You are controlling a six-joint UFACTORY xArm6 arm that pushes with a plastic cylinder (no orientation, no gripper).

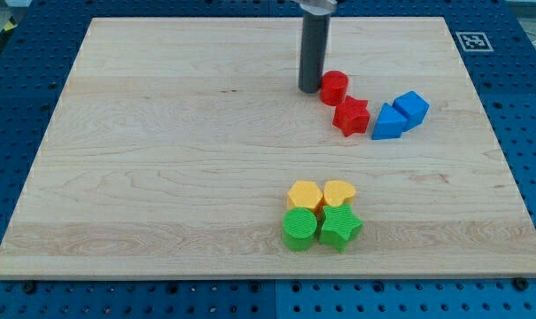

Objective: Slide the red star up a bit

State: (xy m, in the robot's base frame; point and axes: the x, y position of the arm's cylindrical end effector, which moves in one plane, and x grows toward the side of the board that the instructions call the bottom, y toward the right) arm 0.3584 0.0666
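Green star point(339, 228) nearest, red star point(351, 116) right-below my tip point(309, 88)

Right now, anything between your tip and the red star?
Yes: the red cylinder sits between my tip and the red star, touching the star, in the camera view.

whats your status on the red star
My tip left of red cylinder. Red star untouched. Cylinder sits just up-left of star in view, between star and tip.
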